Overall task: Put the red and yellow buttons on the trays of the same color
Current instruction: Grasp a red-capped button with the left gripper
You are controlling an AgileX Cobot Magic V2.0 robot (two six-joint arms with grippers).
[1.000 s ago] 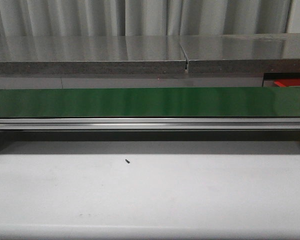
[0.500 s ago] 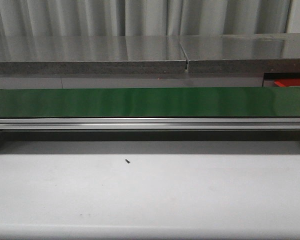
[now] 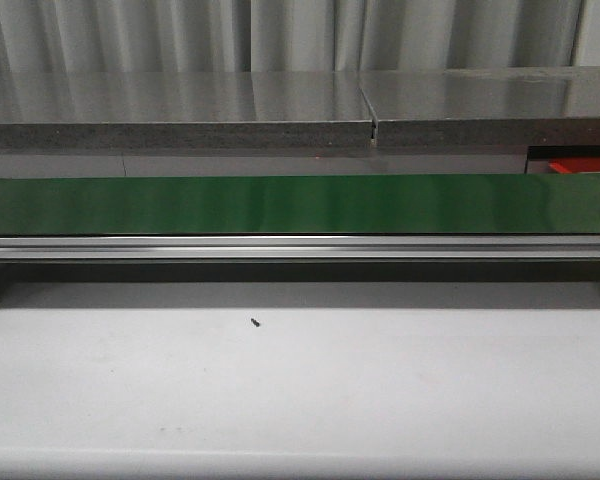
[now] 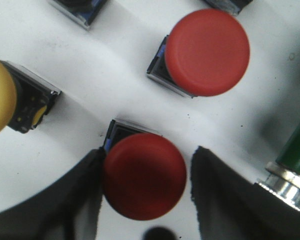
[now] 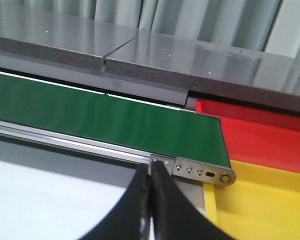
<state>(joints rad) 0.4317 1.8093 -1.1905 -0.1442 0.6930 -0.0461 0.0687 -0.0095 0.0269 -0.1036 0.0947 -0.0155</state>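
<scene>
Left tool (image 4: 146, 187) straddling red button (image 4: 144, 176) on white surface (image 4: 110, 80), fingers (image 4: 80, 195) spread either side, readying a pinch. Right tool (image 5: 151, 210) pressed together, empty, waiting near red tray (image 5: 260, 140) and yellow tray (image 5: 260, 205) beside conveyor belt (image 5: 105, 117).

Over the last second my forward view shows almost no change: only the red patch (image 3: 585, 164) just past the right end of the long green conveyor belt (image 3: 300, 204) has altered slightly in outline.
</scene>
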